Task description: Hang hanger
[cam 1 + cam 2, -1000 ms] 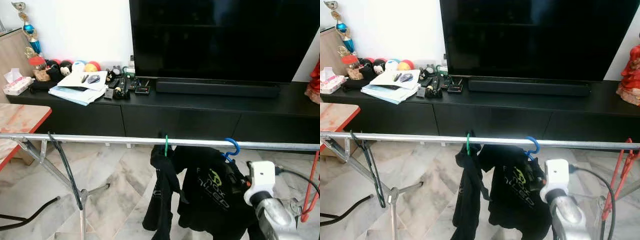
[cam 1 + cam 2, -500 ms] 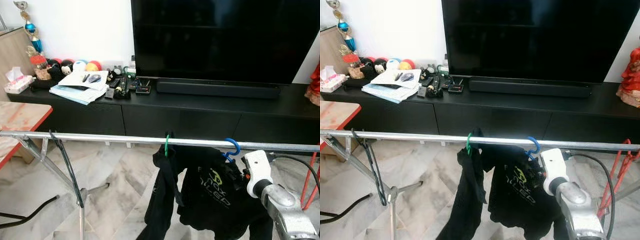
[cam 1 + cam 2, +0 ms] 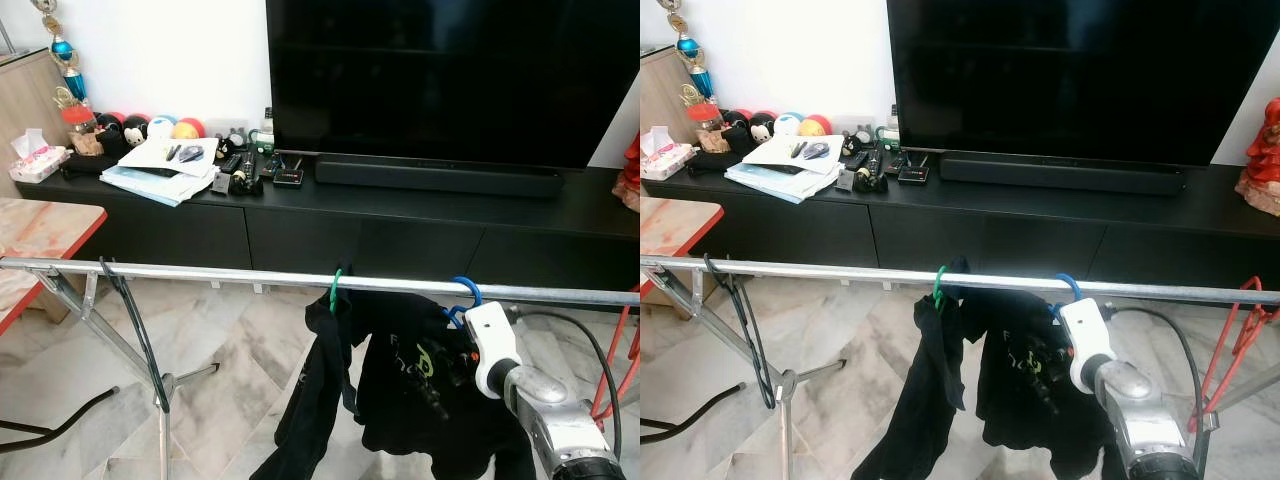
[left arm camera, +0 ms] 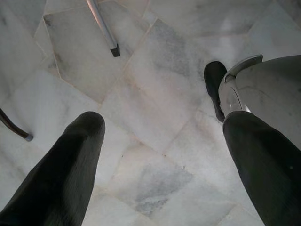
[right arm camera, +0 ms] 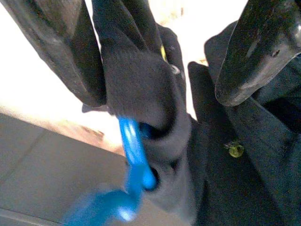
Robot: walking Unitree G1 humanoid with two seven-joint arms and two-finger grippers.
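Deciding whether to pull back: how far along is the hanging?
Done: the blue hanger with its black shirt is hooked over the metal rail. In hand: the right gripper, fingers apart, is at the shirt's collar. Left: withdraw it.

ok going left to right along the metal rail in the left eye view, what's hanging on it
black hanger → green hook with a dark garment → blue hook with the black shirt, where the right gripper is → red hanger at the far right
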